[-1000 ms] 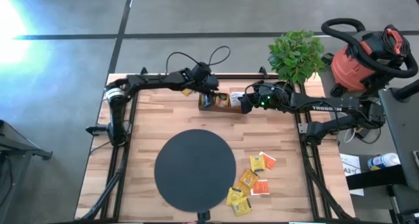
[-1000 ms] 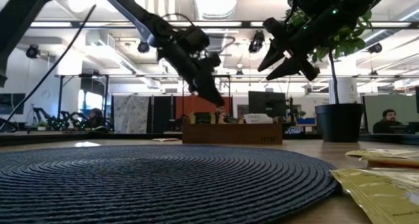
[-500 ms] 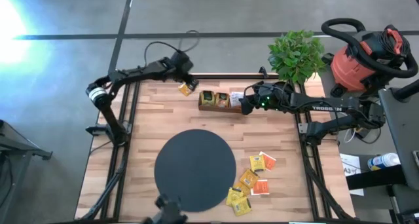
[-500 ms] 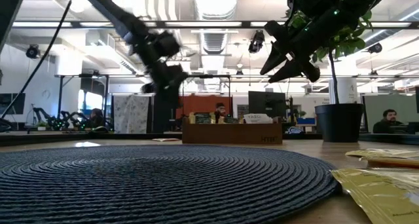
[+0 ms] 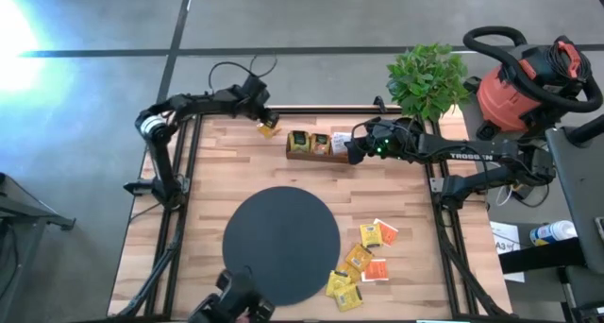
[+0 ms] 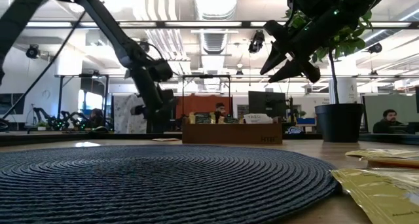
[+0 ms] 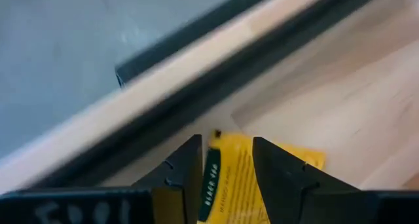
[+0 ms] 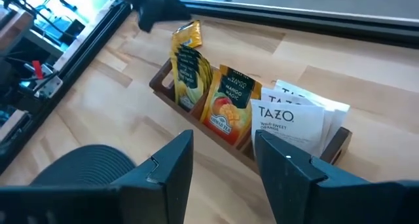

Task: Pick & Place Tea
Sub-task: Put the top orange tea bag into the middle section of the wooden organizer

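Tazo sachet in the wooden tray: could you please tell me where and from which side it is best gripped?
Take the Tazo sachet by its top edge, probably from above: it stands upright, its lower part sunk in the wooden tray, with the orange mango sachet close beside it.

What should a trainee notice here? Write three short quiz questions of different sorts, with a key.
1. True or false: the wooden tray rests on the black disc.
2. Which gripper hovers over the tray's right end? A) left gripper B) right gripper
3. Fill in: the lone sachet by the left gripper is mostly ____.

Key: 1 false, the tray sits on the table behind the disc; 2 B; 3 yellow.
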Available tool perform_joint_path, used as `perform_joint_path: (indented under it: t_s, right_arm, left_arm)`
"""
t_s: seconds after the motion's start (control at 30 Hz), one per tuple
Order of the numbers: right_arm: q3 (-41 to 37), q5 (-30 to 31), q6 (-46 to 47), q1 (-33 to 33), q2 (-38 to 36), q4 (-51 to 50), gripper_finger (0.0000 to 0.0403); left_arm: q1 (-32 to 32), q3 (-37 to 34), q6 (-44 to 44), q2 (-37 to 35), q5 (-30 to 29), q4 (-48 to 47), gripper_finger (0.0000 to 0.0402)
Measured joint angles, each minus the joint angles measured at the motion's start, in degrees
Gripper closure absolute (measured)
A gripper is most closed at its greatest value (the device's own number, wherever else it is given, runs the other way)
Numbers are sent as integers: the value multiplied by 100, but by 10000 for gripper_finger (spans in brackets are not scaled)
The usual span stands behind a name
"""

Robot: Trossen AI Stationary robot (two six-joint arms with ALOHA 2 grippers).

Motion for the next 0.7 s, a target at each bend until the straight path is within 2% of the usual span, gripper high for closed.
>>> perform_joint_path:
  t_s: [0.33,0.7]
  right_arm:
    - [0,2,195,2,0,0,250]
    - [0,1,205,2,0,14,248]
  left_arm:
    - [-19,409,-40,483,-39,-886,273]
    - [-432,377,-18,234,-4,-2099,273]
